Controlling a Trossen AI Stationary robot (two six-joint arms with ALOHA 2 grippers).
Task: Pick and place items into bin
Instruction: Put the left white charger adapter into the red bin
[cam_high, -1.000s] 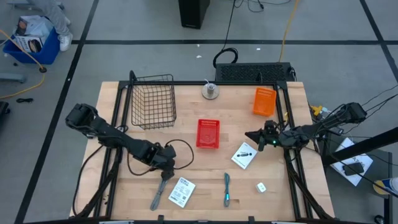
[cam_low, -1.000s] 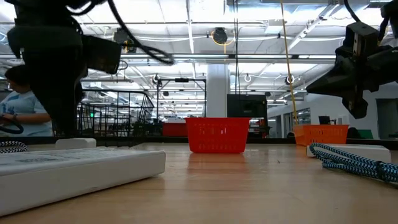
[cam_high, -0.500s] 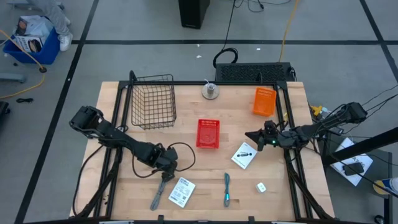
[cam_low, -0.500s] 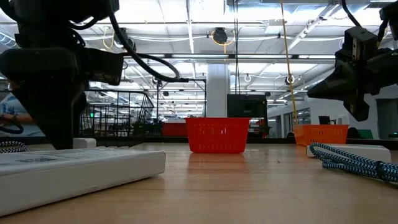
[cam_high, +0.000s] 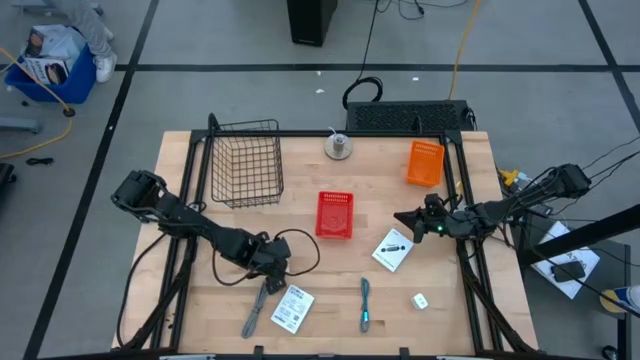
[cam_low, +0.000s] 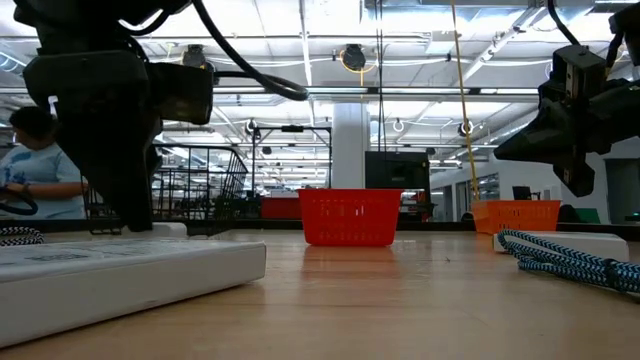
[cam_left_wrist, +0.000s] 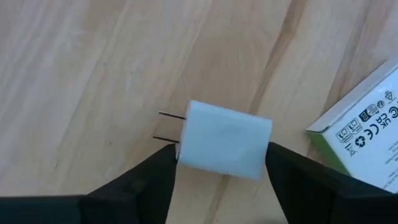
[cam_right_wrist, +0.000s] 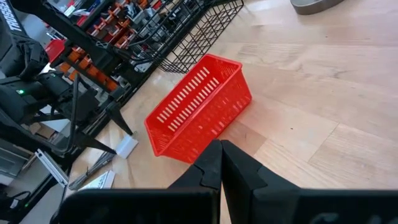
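A small white block with two metal prongs (cam_left_wrist: 224, 140) lies on the wooden table, and my left gripper (cam_left_wrist: 221, 155) points down at it with a finger at each end. In the high view this gripper (cam_high: 272, 272) is left of centre, near the table's front. Beside it lie a flat white packet (cam_high: 292, 308) and a grey bundled cable (cam_high: 255, 312). Farther right are a teal bundled cable (cam_high: 366, 303), a second packet (cam_high: 393, 250) and another white block (cam_high: 420, 300). The red bin (cam_high: 335, 214) stands mid-table. My right gripper (cam_high: 400, 217) hovers shut near the right edge. My left gripper is closing on the white block's two short ends (cam_left_wrist: 264, 146) with its two fingers, one fingertip (cam_left_wrist: 168, 158) just below the prongs. The fingers come from above, slanting down. The block lies flat on the table.
A black wire basket (cam_high: 247, 160) stands at the far left, an orange bin (cam_high: 424, 163) at the far right, and a round metal piece (cam_high: 338, 147) at the far edge. Cables loop beside the left arm. A person shows beyond the table (cam_low: 30, 170).
My left gripper has edged a little toward the table's right edge and down toward the white block, tipping slightly. My right arm has kept still.
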